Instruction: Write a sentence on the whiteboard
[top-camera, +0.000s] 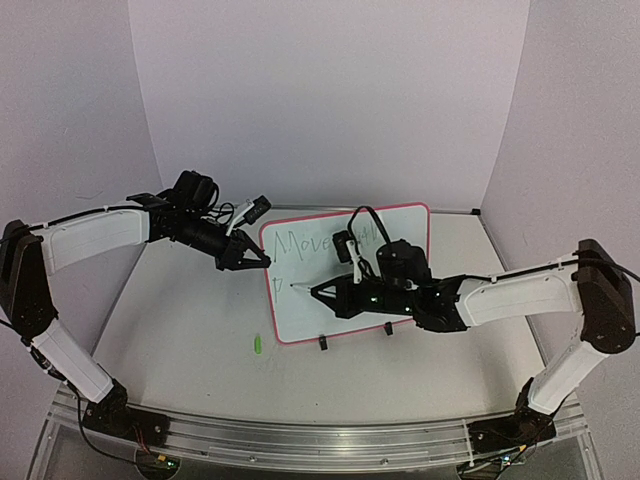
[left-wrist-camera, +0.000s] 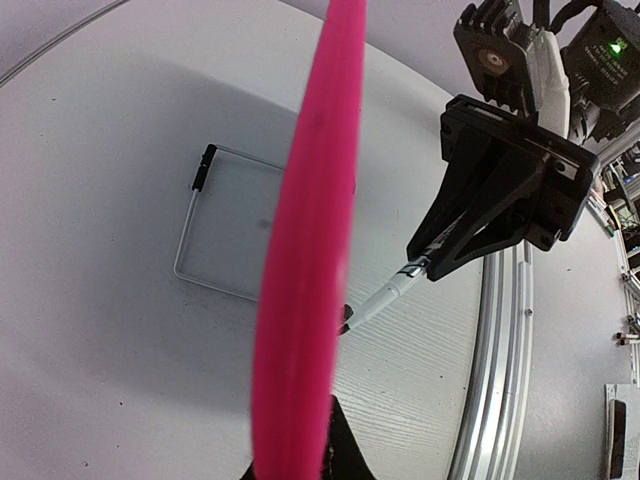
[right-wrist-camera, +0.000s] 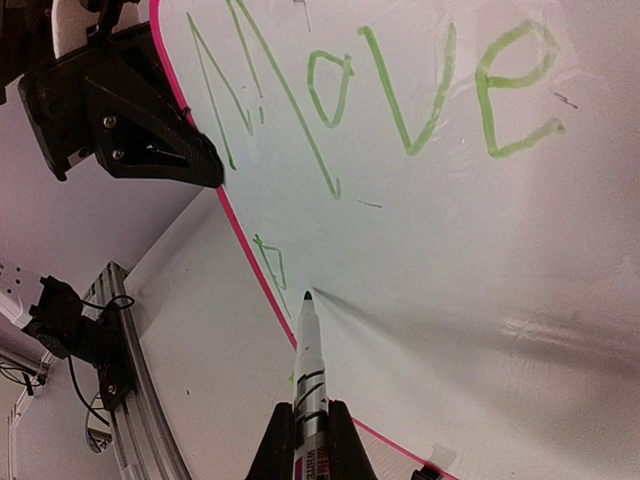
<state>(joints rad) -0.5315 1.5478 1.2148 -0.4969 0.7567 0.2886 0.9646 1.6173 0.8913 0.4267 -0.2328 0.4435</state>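
White table (top-camera: 180, 330) (lilac walls (top-camera: 320, 100)): left end effector (top-camera: 258, 260) pinches the whiteboard (top-camera: 400, 240), right end effector (top-camera: 322, 292) clamps a marker (right-wrist-camera: 309, 360).

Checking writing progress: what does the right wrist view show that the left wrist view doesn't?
Only the right wrist view shows the green sentence, "Move" plus a started letter below, on the whiteboard face. Only the left wrist view shows the wire stand behind the edge-on board. Both show the pink frame and the marker gripped in the right claw.
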